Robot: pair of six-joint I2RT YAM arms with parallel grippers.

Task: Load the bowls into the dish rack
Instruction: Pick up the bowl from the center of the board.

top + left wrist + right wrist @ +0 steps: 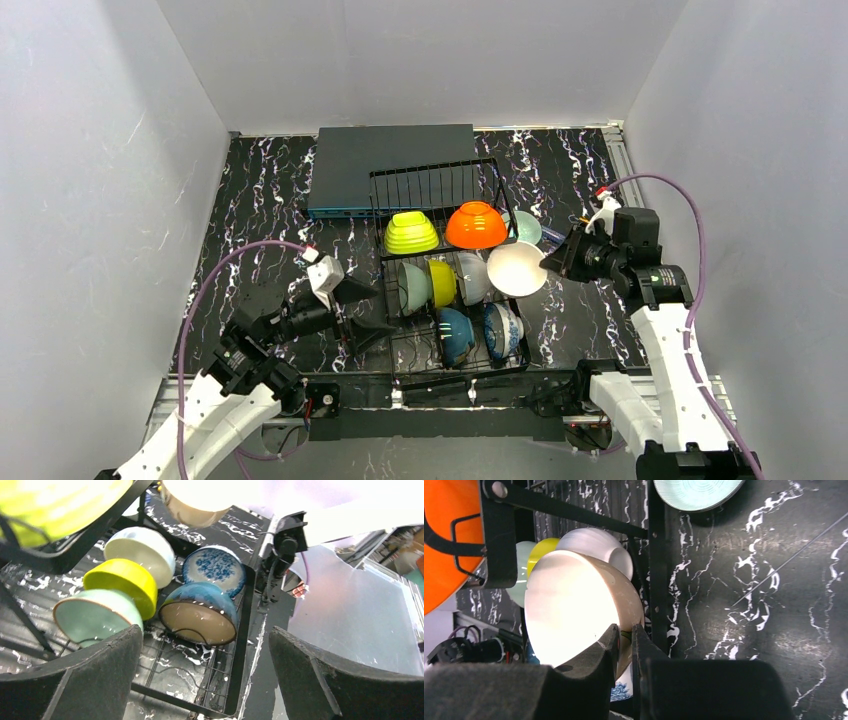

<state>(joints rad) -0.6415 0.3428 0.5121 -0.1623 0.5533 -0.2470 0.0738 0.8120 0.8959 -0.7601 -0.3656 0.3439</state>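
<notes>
Rack (430,186), partly loaded. Beige bowl (517,268) hangs at the rack's right edge, its rim pinched by the right gripper (625,635). This thin hold may slip and drop the bowl onto its neighbours. Left gripper (368,310) is spread wide and empty.

Black table (260,200) with white marble-like veins. Several things sit directly on it. Black wire dish rack (432,186) takes the middle and reaches toward the near edge. Flat dark grey box (390,160) lies at the far edge, just behind the rack, with its left part sticking out past it. Mint bowl (524,228) is on the bare top, just beside the rack's right side.
</notes>
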